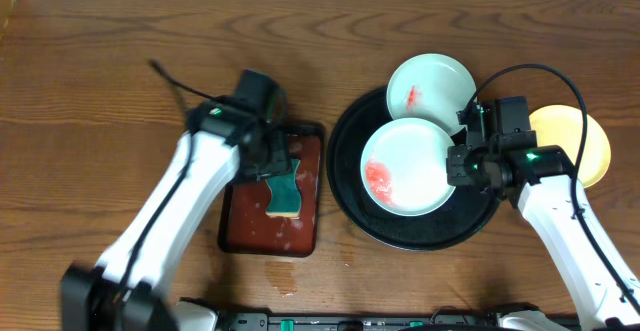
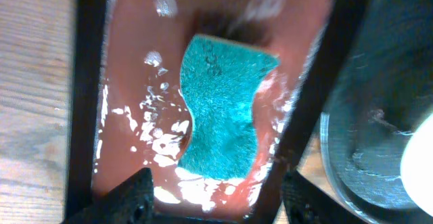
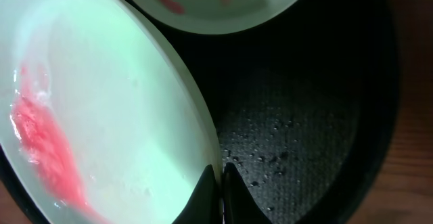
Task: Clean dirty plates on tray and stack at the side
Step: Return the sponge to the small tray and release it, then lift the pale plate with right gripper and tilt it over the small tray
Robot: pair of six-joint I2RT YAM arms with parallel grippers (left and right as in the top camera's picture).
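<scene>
Above the black tray hangs a mint-white plate with a red smear on its left side. My right gripper is shut on its right rim; in the right wrist view the two fingertips pinch the plate's edge. A second mint plate with a small red smear rests over the tray's far rim. A pale yellow plate lies on the table right of the tray. My left gripper stands open just above a teal sponge, holding nothing.
The sponge lies on a wet rectangular reddish-brown tray, left of the black tray. The black tray's bare floor is dotted with water drops. Bare wooden table stretches to the far left.
</scene>
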